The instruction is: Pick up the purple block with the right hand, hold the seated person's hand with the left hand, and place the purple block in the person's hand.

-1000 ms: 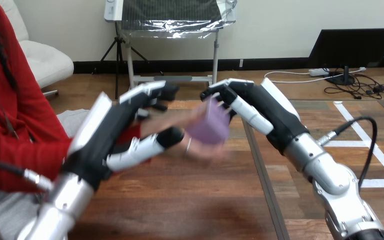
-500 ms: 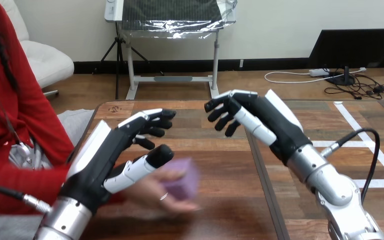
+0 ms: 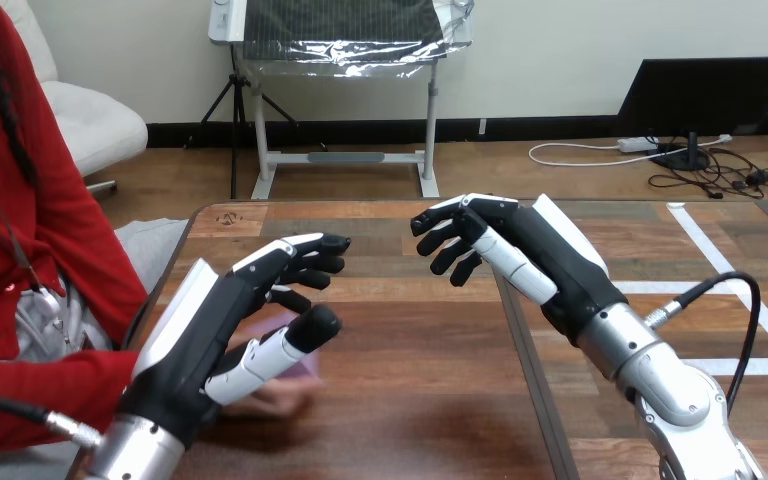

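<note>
At the lower left of the frame, the left hand (image 3: 215, 340) is held over the table (image 3: 410, 400) with its fingers loosely extended and slightly apart, pointing toward the upper right. Its thumb (image 3: 285, 345) is stretched out below them and is curled round nothing that can be seen. Directly beneath this thumb, the person's hand (image 3: 268, 402) is seen low against the table. The left hand is over it; whether the two touch cannot be told.

The purple block (image 3: 305, 366) is seen as a pale lilac patch between the thumb and the person's hand, and appears to rest in that hand. Most of it is covered, so its long axis cannot be determined.

Right of centre, the right hand (image 3: 535, 255) is raised above the table with its fingers loosely bent downward and nothing held between them. The block lies to the lower left of this hand and well apart from it; the left hand is much the nearer.

The handover is judged complete. The next move is judged to require only that both arms be lifted clear without the block being disturbed.
</note>
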Tool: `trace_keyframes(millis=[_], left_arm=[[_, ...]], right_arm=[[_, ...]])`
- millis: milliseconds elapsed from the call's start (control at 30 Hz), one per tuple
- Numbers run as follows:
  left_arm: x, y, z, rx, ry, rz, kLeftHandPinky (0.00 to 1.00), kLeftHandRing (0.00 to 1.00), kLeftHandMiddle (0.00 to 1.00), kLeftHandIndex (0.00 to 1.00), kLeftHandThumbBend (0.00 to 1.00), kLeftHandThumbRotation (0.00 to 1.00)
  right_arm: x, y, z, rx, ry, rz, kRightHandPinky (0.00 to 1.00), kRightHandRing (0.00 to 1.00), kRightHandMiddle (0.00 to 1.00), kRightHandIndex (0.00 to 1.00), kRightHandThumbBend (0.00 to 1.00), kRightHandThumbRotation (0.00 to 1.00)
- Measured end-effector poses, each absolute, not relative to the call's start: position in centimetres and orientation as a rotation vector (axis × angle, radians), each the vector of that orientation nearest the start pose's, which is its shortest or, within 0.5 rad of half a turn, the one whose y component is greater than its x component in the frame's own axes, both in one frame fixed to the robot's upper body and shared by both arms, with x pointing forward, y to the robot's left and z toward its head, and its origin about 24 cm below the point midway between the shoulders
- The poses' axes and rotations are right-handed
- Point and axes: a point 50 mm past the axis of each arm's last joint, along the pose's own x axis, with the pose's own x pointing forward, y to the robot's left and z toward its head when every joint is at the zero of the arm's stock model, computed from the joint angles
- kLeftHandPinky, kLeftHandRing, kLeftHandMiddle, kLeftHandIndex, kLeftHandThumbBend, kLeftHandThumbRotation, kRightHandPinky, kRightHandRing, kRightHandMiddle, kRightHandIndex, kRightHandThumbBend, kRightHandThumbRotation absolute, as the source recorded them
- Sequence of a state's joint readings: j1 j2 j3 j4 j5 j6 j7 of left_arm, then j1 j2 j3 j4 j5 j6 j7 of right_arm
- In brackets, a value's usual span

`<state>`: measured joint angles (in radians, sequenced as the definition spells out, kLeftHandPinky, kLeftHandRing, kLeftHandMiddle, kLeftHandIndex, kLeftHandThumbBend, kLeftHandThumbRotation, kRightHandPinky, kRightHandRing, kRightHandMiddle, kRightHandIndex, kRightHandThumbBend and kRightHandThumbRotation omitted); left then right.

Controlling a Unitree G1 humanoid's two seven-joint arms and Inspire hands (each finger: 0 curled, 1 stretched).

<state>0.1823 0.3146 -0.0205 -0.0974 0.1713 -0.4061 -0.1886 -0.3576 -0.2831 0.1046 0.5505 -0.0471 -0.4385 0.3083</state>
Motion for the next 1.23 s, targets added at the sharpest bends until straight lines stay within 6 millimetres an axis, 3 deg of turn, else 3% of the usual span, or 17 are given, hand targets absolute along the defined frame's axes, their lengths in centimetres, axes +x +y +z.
trace_keyframes(millis=[333,633,1233], left_arm=[[20.2,18.2,5.6,0.474,-0.262,-0.252,0.66,0.74,0.75,0.75,1.00,1.00],[19.0,17.9,5.2,0.413,-0.296,-0.192,0.65,0.73,0.75,0.74,0.94,1.00],[16.5,17.1,4.3,0.238,-0.306,-0.126,0.66,0.76,0.75,0.72,0.70,1.00]], right_arm=[[30.4,-16.1,5.2,-0.382,-0.182,0.455,0.52,0.62,0.69,0.71,0.76,1.00],[29.3,-16.1,4.6,-0.348,-0.183,0.457,0.63,0.74,0.78,0.79,0.77,1.00],[25.1,-15.3,1.4,-0.061,-0.133,0.402,0.73,0.82,0.85,0.86,0.78,1.00]])
